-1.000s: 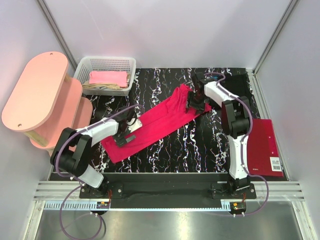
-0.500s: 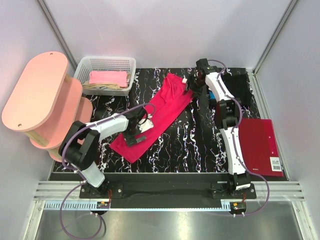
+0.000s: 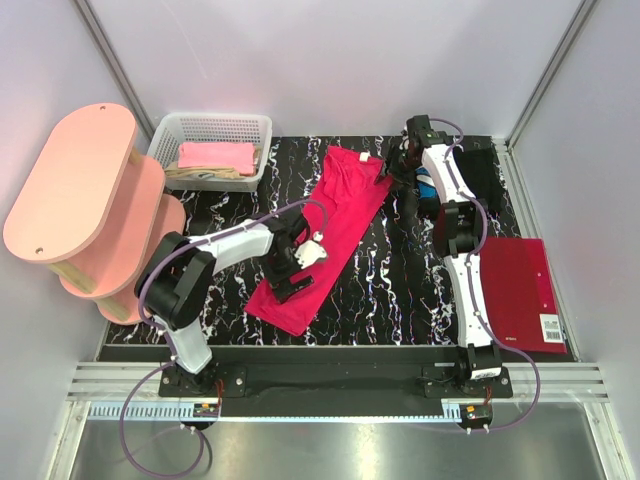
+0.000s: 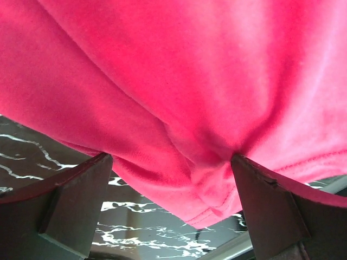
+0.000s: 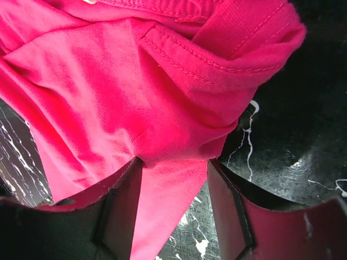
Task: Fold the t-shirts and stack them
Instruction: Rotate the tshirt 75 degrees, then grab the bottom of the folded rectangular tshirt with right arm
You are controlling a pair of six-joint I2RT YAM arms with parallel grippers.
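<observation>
Two grippers are at a crimson t-shirt (image 3: 340,215) stretched out over the table.
The shirt runs diagonally across the black marbled table (image 3: 400,290), from near-left to far-right. The left gripper (image 3: 297,268) is open over a gathered fold near the shirt's near end. The right gripper (image 3: 393,170) is opening at a bunched edge at the far end. Pink and beige tees (image 3: 215,155) lie in the white basket (image 3: 165,140) at far left.
</observation>
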